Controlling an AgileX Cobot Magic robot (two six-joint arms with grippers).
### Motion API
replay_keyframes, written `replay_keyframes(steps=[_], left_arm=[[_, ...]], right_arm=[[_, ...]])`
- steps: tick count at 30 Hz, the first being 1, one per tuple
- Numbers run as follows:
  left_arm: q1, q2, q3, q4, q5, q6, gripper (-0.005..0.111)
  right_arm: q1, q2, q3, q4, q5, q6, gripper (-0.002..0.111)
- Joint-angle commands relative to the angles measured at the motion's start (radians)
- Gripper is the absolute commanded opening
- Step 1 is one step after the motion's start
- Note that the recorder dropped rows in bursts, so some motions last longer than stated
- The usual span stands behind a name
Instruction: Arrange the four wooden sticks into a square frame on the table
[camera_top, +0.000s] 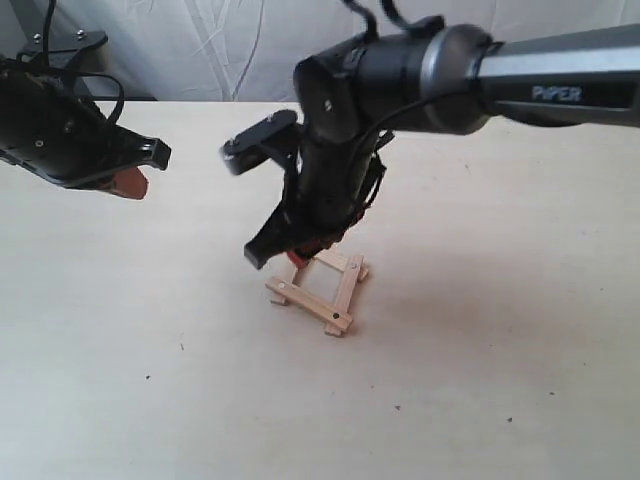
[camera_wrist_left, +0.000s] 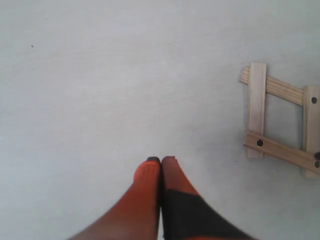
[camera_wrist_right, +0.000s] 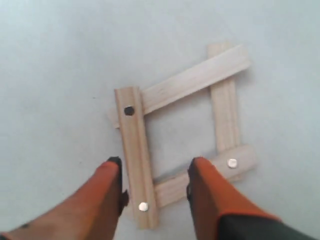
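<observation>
Nearest: bare, pale wood-grain surface (camera_top: 200, 400) with a few tiny dark specks. Just beyond, near the middle: a small square frame (camera_top: 308, 306), lying flat, made of four wooden sticks (camera_wrist_right: 195, 77) overlapping at the corners. Two wider strips with a hole near each end, two thinner and plain. Directly over the frame's far side: the black right arm (camera_top: 450, 60), reaching steeply down. Right jaws open, orange fingertips (camera_wrist_right: 111, 172) spread to either side of one holed strip (camera_wrist_right: 135, 145) near its end. Touching or not, impossible to tell. Farther back on the left, well apart from the frame: left jaws closed, orange fingertips (camera_wrist_left: 147, 172) pressed together on nothing, held above the surface. Behind everything: wrinkled white cloth (camera_top: 200, 40).
</observation>
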Motion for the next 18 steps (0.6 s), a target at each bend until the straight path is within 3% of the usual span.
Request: replay_keyframes(steps=[1,3,9,13,18], left_arm=[[0.006,-0.025,-0.003,-0.022,-0.011,0.0,0.0],[0.001,-0.035,-0.003,-0.027,-0.011,0.0,0.0],[-0.107,-0.142,0.058,0.041,-0.089,0.0,0.0],[-0.115,-0.327,0.141,0.109,-0.148,0.0,0.0],[-0.115,-0.605,0.295,0.116,-0.222,0.0,0.0]], right_arm=[[-0.093,-0.069,0.004,0.066,0.066,0.055,0.01],[-0.122,-0.085,0.029,0.099,0.076,0.056,-0.001],[-0.276,-0.313,0.324,0.146,-0.017,0.062,0.0],[-0.396,-0.603,0.529,0.112,-0.081,0.07,0.0],[-0.397,-0.924,0.689,0.038,-0.19,0.07,0.0]])
